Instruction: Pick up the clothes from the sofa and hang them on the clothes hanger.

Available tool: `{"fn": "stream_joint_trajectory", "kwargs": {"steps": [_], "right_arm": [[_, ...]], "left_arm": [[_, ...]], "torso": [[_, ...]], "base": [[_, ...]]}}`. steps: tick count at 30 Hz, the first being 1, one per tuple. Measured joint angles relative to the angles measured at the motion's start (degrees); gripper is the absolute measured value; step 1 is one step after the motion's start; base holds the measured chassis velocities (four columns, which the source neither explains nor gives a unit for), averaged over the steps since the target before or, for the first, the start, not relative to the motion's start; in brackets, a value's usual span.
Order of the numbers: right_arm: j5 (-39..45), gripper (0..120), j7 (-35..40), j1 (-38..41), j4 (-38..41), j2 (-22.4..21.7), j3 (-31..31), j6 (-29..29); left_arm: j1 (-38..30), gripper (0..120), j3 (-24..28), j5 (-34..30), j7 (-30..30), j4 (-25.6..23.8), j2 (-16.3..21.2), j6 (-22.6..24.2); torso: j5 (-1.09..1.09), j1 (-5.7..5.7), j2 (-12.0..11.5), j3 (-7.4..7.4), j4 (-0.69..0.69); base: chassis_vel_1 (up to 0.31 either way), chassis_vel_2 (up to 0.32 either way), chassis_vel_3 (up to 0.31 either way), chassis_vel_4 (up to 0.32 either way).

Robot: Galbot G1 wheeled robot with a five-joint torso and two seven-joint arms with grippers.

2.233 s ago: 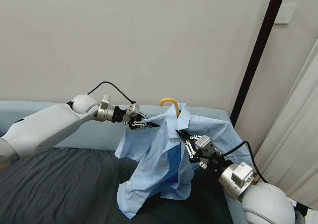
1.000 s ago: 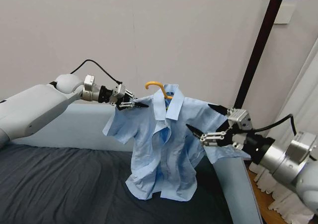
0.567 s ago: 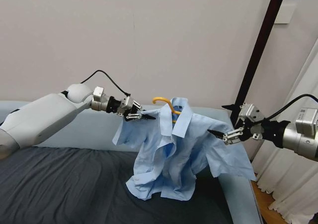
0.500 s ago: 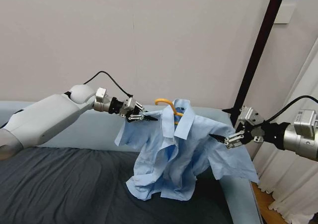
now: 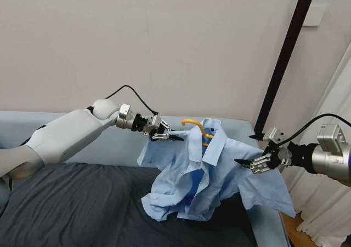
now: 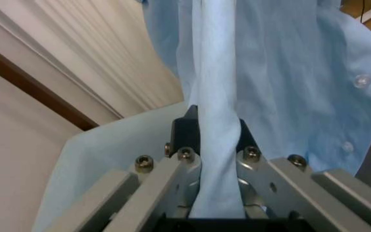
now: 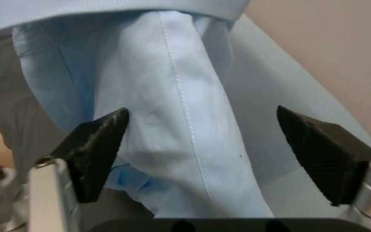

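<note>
A pale blue shirt [image 5: 205, 173] on a yellow hanger [image 5: 193, 121] hangs above the right end of the sofa [image 5: 60, 214], its hem crumpled on the sofa's dark seat. The left gripper [image 5: 169, 137], stretched out above the sofa's back, is pinching a fold of the shirt at one shoulder. In the left wrist view the cloth runs straight down between the clamped fingers [image 6: 184, 133]. The right gripper [image 5: 247, 150], over the sofa's right arm, is spread wide at the other sleeve. In the right wrist view the sleeve lies in the gap between its black fingertips [image 7: 98, 145], which do not grip it. A black pole [image 5: 281, 66] rises behind the sofa's right end.
</note>
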Motion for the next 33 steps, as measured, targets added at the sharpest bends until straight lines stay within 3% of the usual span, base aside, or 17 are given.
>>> {"fn": "stream_joint_trajectory", "kwargs": {"steps": [3,11,13,15,17,19,22,29,33], "right_arm": [[-0.20,72,-0.24,-0.61,1.23,0.12,-0.74,-0.43],[-0.28,47,-0.36,-0.91,1.63,-0.09,-1.15,-0.50],[-0.27,35,-0.44,-0.91,1.65,-0.24,-1.15,-0.44],[-0.28,34,-0.44,-0.91,1.68,-0.24,-1.15,-0.43],[-0.50,22,-0.45,-1.01,1.84,-0.15,-1.28,-0.36],[-0.62,20,-0.45,-1.07,1.89,-0.11,-1.36,-0.32],[-0.86,8,-0.56,-1.20,2.26,0.17,-1.58,-0.12],[-1.42,8,-0.55,-1.31,2.66,0.65,-1.97,-0.04],[-1.49,7,-0.51,-1.33,2.80,1.08,-2.07,0.39]], "left_arm": [[0.03,2,0.19,0.21,-0.26,-1.20,-0.02,0.51],[-0.17,2,0.27,1.02,-0.33,-2.57,0.04,0.87],[-0.11,2,0.44,1.43,-0.33,-2.85,0.31,0.88],[-0.07,2,0.45,1.44,-0.33,-2.90,0.37,0.88],[0.11,2,0.51,1.64,-0.36,-3.17,0.60,0.88],[0.13,2,0.52,1.72,-0.36,-3.25,0.63,0.88],[0.15,2,0.53,1.96,-0.43,-3.29,0.65,0.91],[0.40,2,0.55,2.75,-1.09,-4.07,1.14,1.28],[0.54,12,0.54,3.30,-2.58,-5.38,1.91,1.45]], "torso": [[0.01,0.00,0.00,0.00,-0.01],[0.01,0.00,0.00,0.00,-0.01],[0.00,0.00,0.00,0.00,-0.01],[0.01,0.00,0.00,0.00,0.00],[0.00,0.00,0.00,0.00,0.00],[0.00,0.00,0.00,0.00,0.00],[0.01,0.00,0.00,0.00,0.00],[0.00,0.00,0.00,0.00,-0.01],[0.00,0.00,0.00,0.00,0.00]], "base": [[0.000,0.000,0.000,0.000],[0.000,0.000,0.000,0.000],[0.000,0.000,0.000,0.000],[0.000,0.000,0.000,0.000],[0.000,0.000,0.000,0.000],[0.000,0.000,0.000,0.000],[0.000,0.000,0.000,0.000],[0.000,0.000,0.000,0.000],[0.000,0.000,0.000,0.000]]}}
